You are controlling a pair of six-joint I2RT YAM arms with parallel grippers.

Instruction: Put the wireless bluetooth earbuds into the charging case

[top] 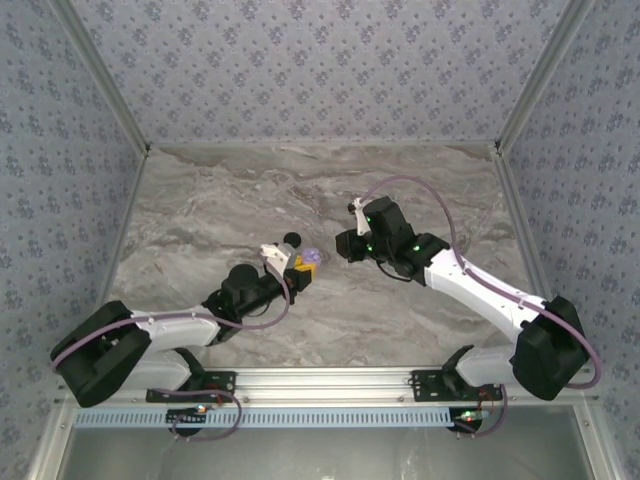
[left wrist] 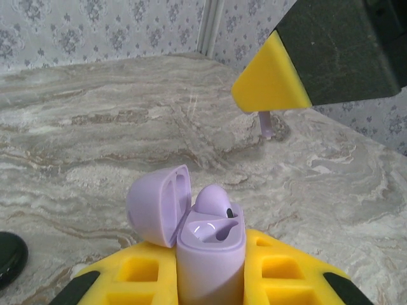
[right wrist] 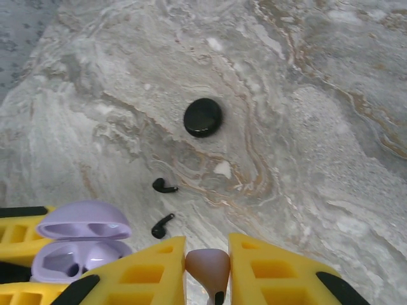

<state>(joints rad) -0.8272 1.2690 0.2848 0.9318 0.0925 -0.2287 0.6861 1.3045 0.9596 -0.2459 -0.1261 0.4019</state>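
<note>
My left gripper (left wrist: 211, 274) is shut on a lilac charging case (left wrist: 210, 251), held upright between its yellow fingers with the lid (left wrist: 156, 203) swung open. One lilac earbud (left wrist: 213, 200) sits in a well of the case; the well beside it is empty. My right gripper (right wrist: 207, 260) is shut on a second lilac earbud (right wrist: 207, 265), stem down, hovering just right of the case (right wrist: 79, 244). In the top view the two grippers (top: 300, 263) (top: 345, 244) almost meet at mid-table. Two black earbuds (right wrist: 165, 185) (right wrist: 161, 226) and a black round case (right wrist: 203, 117) lie on the marble.
The marble table (top: 200, 200) is walled on three sides by patterned panels (top: 320, 60). The black round case (left wrist: 9, 257) lies low left of my left gripper. A yellow finger (left wrist: 272, 82) of the right gripper hangs above and right of the open lilac case.
</note>
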